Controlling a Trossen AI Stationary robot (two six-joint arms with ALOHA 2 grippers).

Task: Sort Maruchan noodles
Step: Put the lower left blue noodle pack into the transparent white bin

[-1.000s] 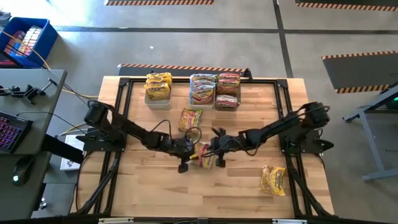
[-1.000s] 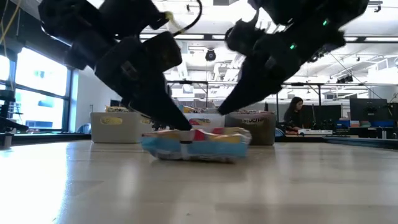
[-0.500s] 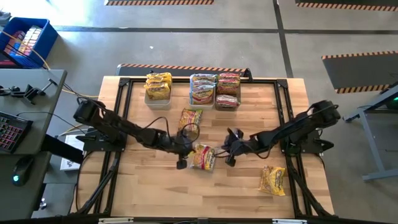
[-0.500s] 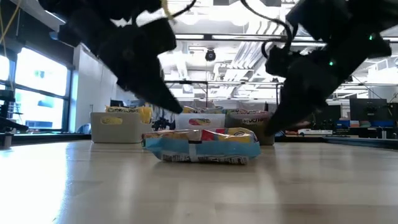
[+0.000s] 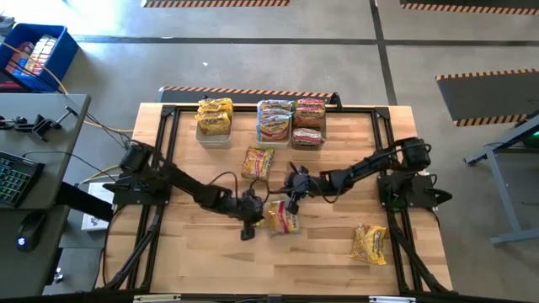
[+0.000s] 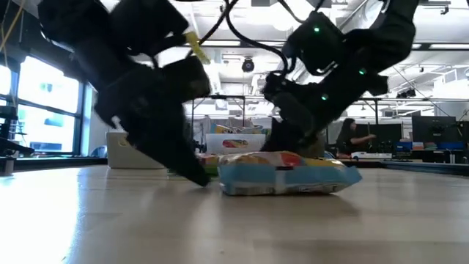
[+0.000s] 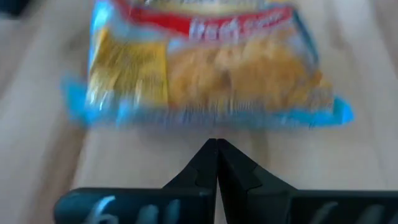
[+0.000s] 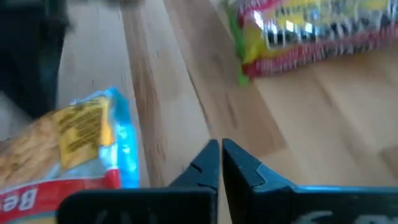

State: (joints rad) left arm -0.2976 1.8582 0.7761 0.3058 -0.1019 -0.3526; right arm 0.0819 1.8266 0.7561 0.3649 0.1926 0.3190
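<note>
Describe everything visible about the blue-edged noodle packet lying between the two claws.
The blue-edged noodle packet is a flat, crinkly plastic rectangle, yellow-orange with a red band and blue sealed edges. It lies flat on the wooden table near the middle, unheld. The left claw sits shut just beside it, and the right claw is shut a little beyond it. Whether either touches it cannot be told.

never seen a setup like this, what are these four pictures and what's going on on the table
Two dark robot arms work at a wooden table. One picture looks straight down, one looks level across the tabletop, and two come from cameras on the arms' wrists. The left end effector and right end effector are both shut and hold nothing; they sit on either side of a blue-edged noodle packet. A green-edged packet and a yellow packet lie loose. Three bins at the far edge hold more packets.
</note>
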